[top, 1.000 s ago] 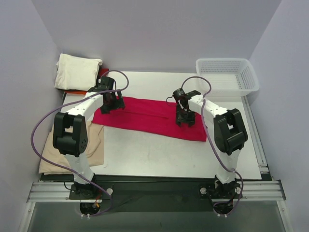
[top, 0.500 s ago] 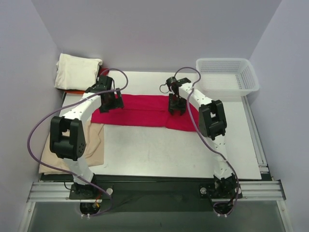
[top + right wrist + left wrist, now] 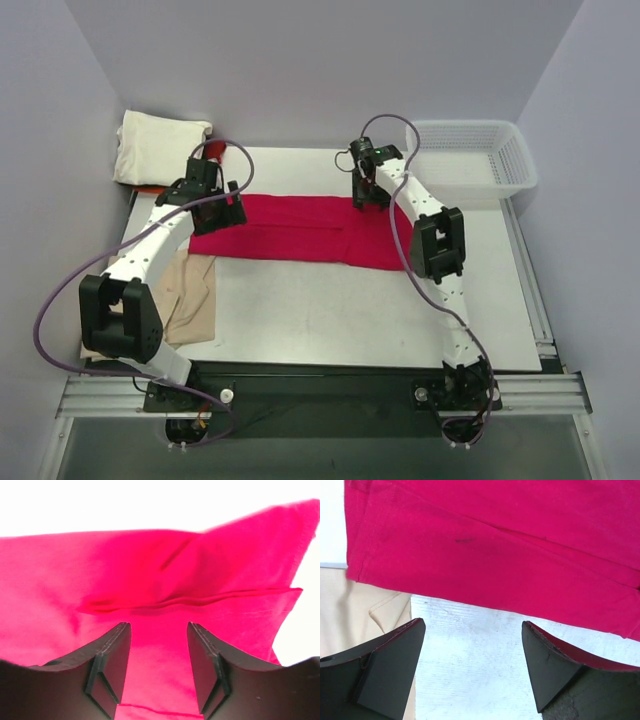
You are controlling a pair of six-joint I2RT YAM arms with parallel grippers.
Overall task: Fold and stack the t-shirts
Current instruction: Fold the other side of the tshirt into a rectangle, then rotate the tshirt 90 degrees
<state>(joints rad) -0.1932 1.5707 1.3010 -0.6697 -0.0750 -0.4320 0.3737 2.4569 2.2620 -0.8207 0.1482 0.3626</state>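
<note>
The crimson-red t-shirt [image 3: 300, 228] lies as a long folded strip across the middle of the table. My left gripper [image 3: 214, 203] is at its left end, open and empty; in the left wrist view the gripper [image 3: 472, 625] hangs over bare table, just short of the red shirt's edge [image 3: 495, 550]. My right gripper [image 3: 365, 193] is over the strip's far edge, right of centre; in its wrist view the gripper [image 3: 157, 627] is open with red cloth [image 3: 150, 565] lying below it. A folded cream-white shirt [image 3: 160, 146] rests on an orange-red one [image 3: 152, 189] at the back left. A tan shirt [image 3: 187, 292] lies at the left.
A white plastic lattice basket [image 3: 472, 158] stands at the back right. The tan shirt [image 3: 355, 612] shows beside my left finger. Bare white table [image 3: 330, 310] lies in front of the red shirt. Purple cables loop above both arms.
My right gripper has moved toward the far side of the table. The red shirt, slanted before, now lies straighter and further back.
</note>
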